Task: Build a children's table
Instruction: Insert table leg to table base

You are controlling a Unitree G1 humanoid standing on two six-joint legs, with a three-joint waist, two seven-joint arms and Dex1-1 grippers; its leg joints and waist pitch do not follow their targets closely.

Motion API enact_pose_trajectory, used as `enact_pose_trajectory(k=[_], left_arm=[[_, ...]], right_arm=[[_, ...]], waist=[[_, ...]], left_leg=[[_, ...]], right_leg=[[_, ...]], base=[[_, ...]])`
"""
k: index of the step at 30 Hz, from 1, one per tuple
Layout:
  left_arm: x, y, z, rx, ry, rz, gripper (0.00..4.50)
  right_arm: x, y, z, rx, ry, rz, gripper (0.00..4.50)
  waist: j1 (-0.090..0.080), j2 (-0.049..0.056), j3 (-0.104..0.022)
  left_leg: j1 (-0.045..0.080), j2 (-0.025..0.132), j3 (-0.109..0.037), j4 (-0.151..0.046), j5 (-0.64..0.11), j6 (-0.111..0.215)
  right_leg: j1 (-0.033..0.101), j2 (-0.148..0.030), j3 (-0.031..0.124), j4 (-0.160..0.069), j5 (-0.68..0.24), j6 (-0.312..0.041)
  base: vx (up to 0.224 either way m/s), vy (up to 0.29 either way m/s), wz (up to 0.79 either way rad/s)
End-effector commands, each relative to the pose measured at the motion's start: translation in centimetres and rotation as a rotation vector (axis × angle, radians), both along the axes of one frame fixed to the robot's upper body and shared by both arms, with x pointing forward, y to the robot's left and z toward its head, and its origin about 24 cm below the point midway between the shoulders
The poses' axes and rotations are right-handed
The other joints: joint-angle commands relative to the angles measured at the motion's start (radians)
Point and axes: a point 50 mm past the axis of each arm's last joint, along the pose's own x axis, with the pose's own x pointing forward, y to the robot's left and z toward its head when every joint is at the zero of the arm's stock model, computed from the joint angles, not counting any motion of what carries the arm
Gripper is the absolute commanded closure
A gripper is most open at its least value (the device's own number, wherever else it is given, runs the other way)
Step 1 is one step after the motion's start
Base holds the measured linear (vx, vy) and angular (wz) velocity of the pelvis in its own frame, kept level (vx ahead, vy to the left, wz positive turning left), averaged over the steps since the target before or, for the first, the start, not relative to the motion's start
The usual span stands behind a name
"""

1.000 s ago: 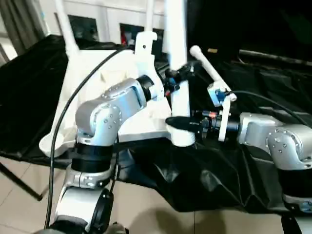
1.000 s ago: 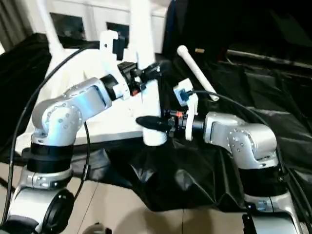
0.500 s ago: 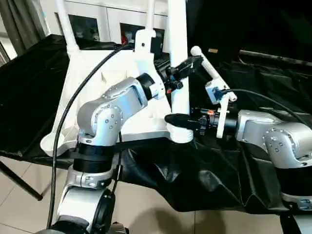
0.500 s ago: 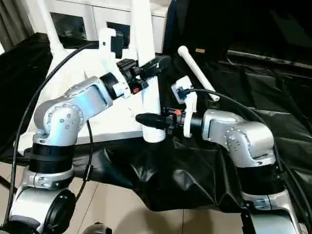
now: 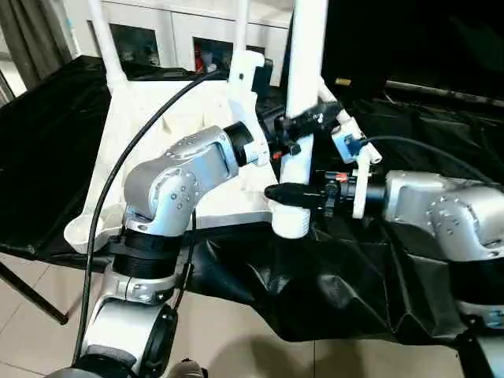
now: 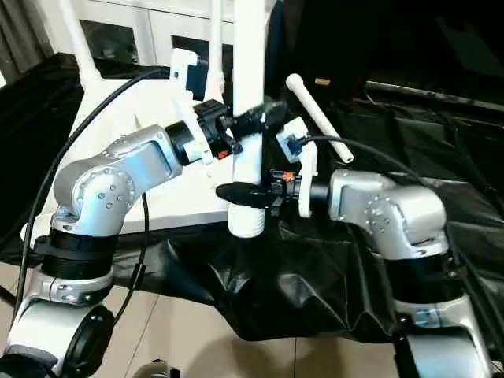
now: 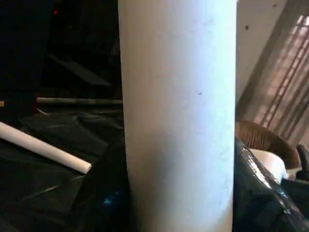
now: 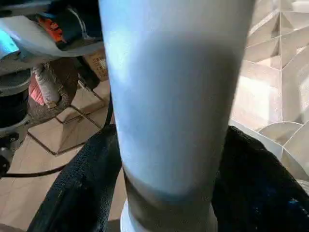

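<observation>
Leg in hand: upright white leg [image 5: 303, 94] at the near right corner of the tabletop [image 5: 169, 146], its flared end [image 5: 291, 220] low at the table's front edge, at about 5 o'clock from the tabletop's middle.
Tabletop: lying underside up, ribs showing, on the black cloth [image 5: 370, 276]; two other legs [image 5: 106, 43] already stand up at its far side, toward 11 and 12 o'clock.
Spare leg: one more leg [image 6: 319, 118] lies on the cloth at 2 o'clock from the held one, well apart from the tabletop.
Left gripper [image 5: 303, 126]: I read it as clamped on the shaft partway up.
Right gripper [image 5: 287, 193]: black fingers sit at either side of the leg just above the flare; I cannot tell whether they grip or have slackened.
Handling: I judge the leg a light, stiff, smooth plastic tube, likely to slip and to tilt if held at one height only.
Where to hold: low near the flare to steer it, higher on the shaft to keep it plumb.
</observation>
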Motion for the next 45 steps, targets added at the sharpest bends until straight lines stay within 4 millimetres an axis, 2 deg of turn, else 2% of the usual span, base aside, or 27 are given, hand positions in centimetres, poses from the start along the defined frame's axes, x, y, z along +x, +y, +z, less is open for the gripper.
enact_pose_trajectory(k=[1, 11, 12, 15, 21, 23, 26, 28, 31, 33, 40, 45], left_arm=[[0.0, -0.4, 0.5, 0.02, -0.022, -0.029, 2.6], [0.1, -0.3, 0.4, 0.033, -0.025, -0.044, 2.6], [0.1, -0.4, 0.4, 0.031, -0.024, -0.048, 2.6], [0.0, -0.5, 0.4, 0.031, -0.024, -0.057, 2.6], [-0.1, -0.6, 0.4, 0.033, -0.025, -0.073, 2.6], [-0.1, -0.5, 0.4, 0.033, -0.025, -0.075, 2.61], [-0.1, -0.6, 0.5, 0.033, -0.025, -0.076, 2.61], [-0.1, -0.6, 0.5, 0.03, -0.022, -0.079, 2.61], [-0.1, -0.7, 0.4, 0.03, -0.021, -0.08, 2.61], [-0.1, -0.7, 0.4, 0.029, -0.02, -0.08, 2.61], [0.1, -0.6, 0.6, 0.016, -0.017, -0.073, 2.61], [0.1, -0.6, 0.6, 0.008, -0.016, -0.071, 2.61]], right_arm=[[0.2, -0.1, 0.4, -0.002, -0.009, 0.015, 1.38], [-0.2, -0.1, 0.3, -0.014, 0.011, 0.06, 1.38], [-0.2, -0.1, 0.1, -0.018, 0.015, 0.064, 1.38], [-0.3, 0.0, -0.1, -0.022, 0.021, 0.067, 1.38], [-0.3, 0.1, -0.1, -0.011, 0.027, 0.063, 1.38], [-0.3, 0.1, -0.1, -0.006, 0.03, 0.065, 1.66], [-0.2, 0.1, -0.1, -0.004, 0.034, 0.063, 1.76], [-0.2, 0.1, -0.2, 0.0, 0.04, 0.062, 2.11], [-0.3, 0.1, -0.3, 0.001, 0.044, 0.064, 2.21], [-0.4, 0.1, -0.3, 0.002, 0.047, 0.065, 2.51], [-0.4, 0.1, -0.5, 0.005, 0.06, 0.069, 2.6], [-0.2, 0.2, -0.6, -0.004, 0.036, 0.053, 2.6]], waist=[[0.001, -0.015, -0.08], [0.002, -0.011, -0.081], [0.003, -0.007, -0.081], [0.002, -0.011, -0.081], [0.002, -0.008, -0.082], [0.002, -0.005, -0.082], [0.002, -0.005, -0.082], [0.001, -0.004, -0.083], [0.001, -0.004, -0.083], [0.001, -0.004, -0.083], [0.002, -0.009, -0.083], [0.002, -0.008, -0.083]], left_leg=[[0.013, 0.022, -0.002, -0.062, -0.114, -0.022], [0.013, 0.022, -0.002, -0.062, -0.117, -0.022], [0.013, 0.022, -0.003, -0.062, -0.116, -0.023], [0.013, 0.021, -0.003, -0.061, -0.117, -0.023], [0.014, 0.022, -0.003, -0.062, -0.122, -0.024], [0.014, 0.022, -0.004, -0.062, -0.122, -0.026], [0.015, 0.022, -0.003, -0.062, -0.124, -0.027], [0.015, 0.023, -0.004, -0.062, -0.126, -0.027], [0.015, 0.022, -0.003, -0.061, -0.128, -0.028], [0.015, 0.023, -0.004, -0.062, -0.128, -0.028], [0.014, 0.022, -0.003, -0.061, -0.119, -0.024], [0.014, 0.022, -0.003, -0.061, -0.12, -0.024]], right_leg=[[0.059, -0.068, 0.053, -0.078, -0.2, -0.113], [0.06, -0.068, 0.053, -0.077, -0.187, -0.125], [0.06, -0.068, 0.053, -0.077, -0.187, -0.125], [0.06, -0.068, 0.053, -0.078, -0.19, -0.124], [0.059, -0.068, 0.052, -0.079, -0.195, -0.124], [0.06, -0.067, 0.052, -0.077, -0.189, -0.127], [0.059, -0.067, 0.052, -0.077, -0.181, -0.132], [0.06, -0.067, 0.052, -0.076, -0.174, -0.137], [0.061, -0.067, 0.052, -0.077, -0.177, -0.139], [0.06, -0.067, 0.052, -0.076, -0.174, -0.139], [0.061, -0.067, 0.052, -0.076, -0.174, -0.136], [0.061, -0.067, 0.052, -0.076, -0.176, -0.135]], base=[[0.0, 0.0, 0.0], [0.0, 0.0, 0.0], [0.0, 0.0, 0.0], [0.0, 0.0, 0.0], [0.0, 0.0, 0.0], [0.0, 0.0, 0.0], [0.0, 0.0, 0.0], [0.0, 0.0, 0.0], [0.0, 0.0, 0.0], [0.0, 0.0, 0.0], [0.0, 0.0, 0.0], [0.0, 0.0, 0.0]])
